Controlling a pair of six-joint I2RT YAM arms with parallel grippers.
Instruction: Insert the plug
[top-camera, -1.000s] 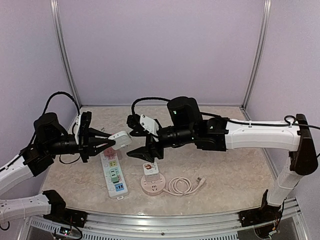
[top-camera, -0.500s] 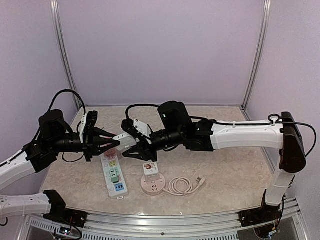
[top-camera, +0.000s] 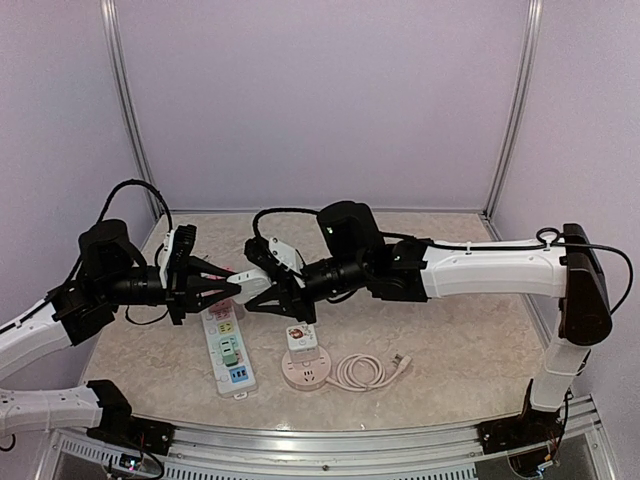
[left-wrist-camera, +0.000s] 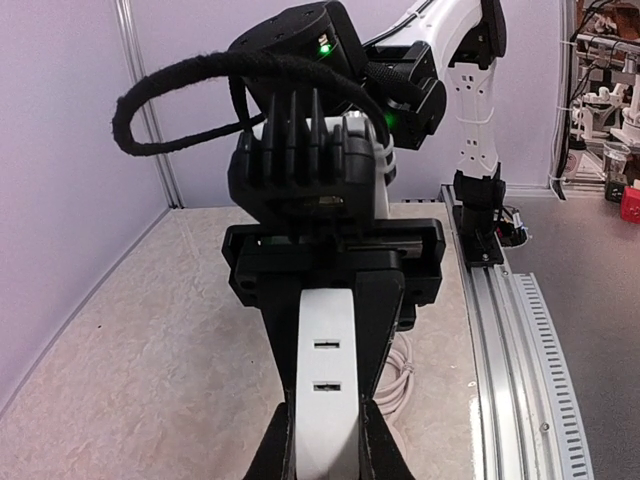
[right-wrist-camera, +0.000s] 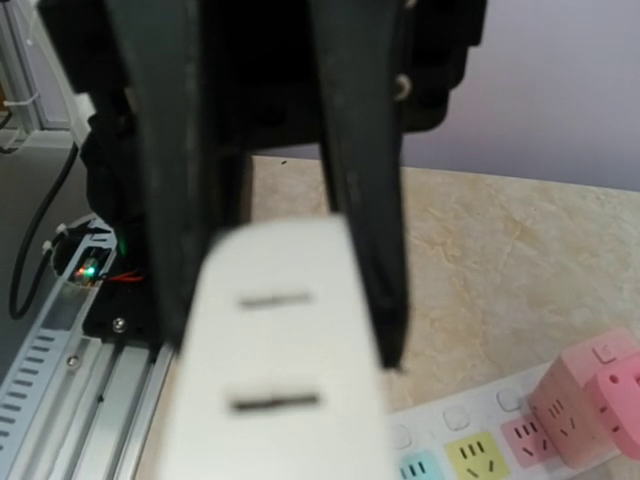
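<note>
— Where do we find the plug?

— We see the plug (top-camera: 252, 284) up in the air, left of the table's middle and just above the far end of the power strip (top-camera: 228, 352). It touches nothing on the table (top-camera: 470, 330).

— What holds it there?

— Both arms. The left gripper (top-camera: 226, 290) comes in from the left and is clamped on the plug's left end. The right gripper (top-camera: 268, 297) reaches across from the right with its jaws drawn together on the other end. So we have the plug pinched between the two, lying roughly level.

— What do we get from the left wrist?

— We look straight along the plug: a white block with two short slots in its upper face. Black fingers (left-wrist-camera: 282, 340) press against both of its long sides, and the right arm's wrist fills the view behind it.

— And from the right wrist?

— Much the same. The white block with its two slots sits between dark fingers (right-wrist-camera: 355, 200) that touch it on either side. Low on the right we make out the power strip's pastel sockets, with pink adapters (right-wrist-camera: 590, 395) sitting in it.

— Can we see the plug's prongs?

— No, we cannot tell from any view which way they face.

— What else lies on the table?

— Just right of the strip stands a round socket base (top-camera: 305, 372) with a white cube (top-camera: 301, 338) on top. A coiled white cable (top-camera: 360, 372) lies to its right.
</note>
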